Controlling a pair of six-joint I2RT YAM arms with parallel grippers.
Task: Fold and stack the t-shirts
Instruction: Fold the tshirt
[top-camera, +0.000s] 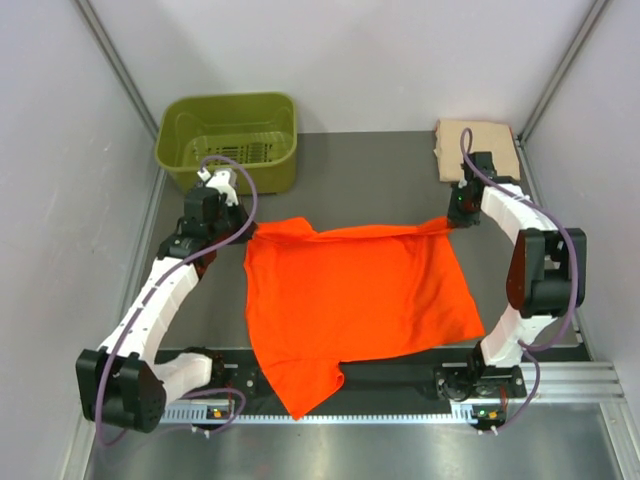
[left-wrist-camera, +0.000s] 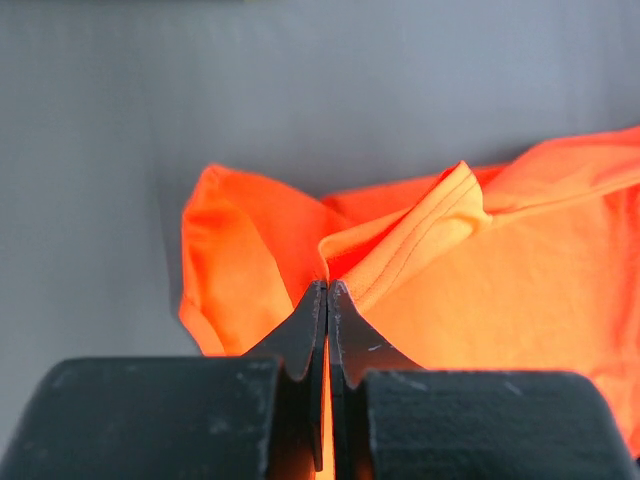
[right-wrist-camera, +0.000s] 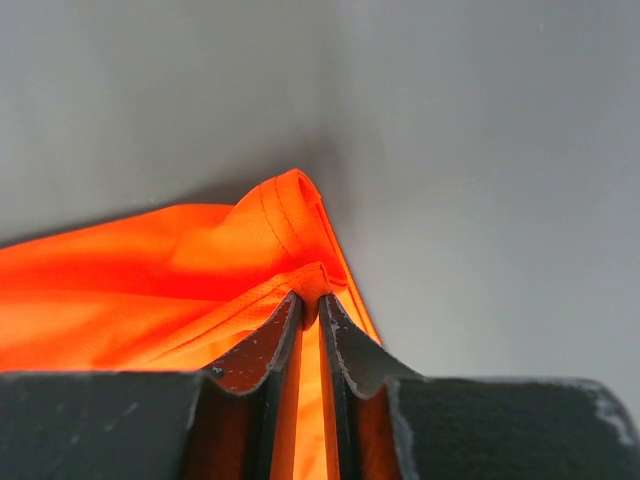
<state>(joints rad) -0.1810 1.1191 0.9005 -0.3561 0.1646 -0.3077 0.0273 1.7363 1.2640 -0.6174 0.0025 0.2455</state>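
The orange t-shirt (top-camera: 355, 295) lies spread on the grey table, one sleeve hanging over the near edge. My left gripper (top-camera: 238, 232) is shut on its far left corner, with a hem fold (left-wrist-camera: 400, 250) pinched between the fingertips. My right gripper (top-camera: 455, 218) is shut on its far right corner (right-wrist-camera: 300, 240), cloth bunched between the tips. The far edge of the shirt is stretched between the two grippers. The peach-tan t-shirt (top-camera: 476, 148) lies folded at the far right corner of the table.
An olive-green basket (top-camera: 230, 140) stands at the far left, just behind my left arm. Walls close in on both sides. A metal rail (top-camera: 380, 400) runs along the near edge under the arm bases.
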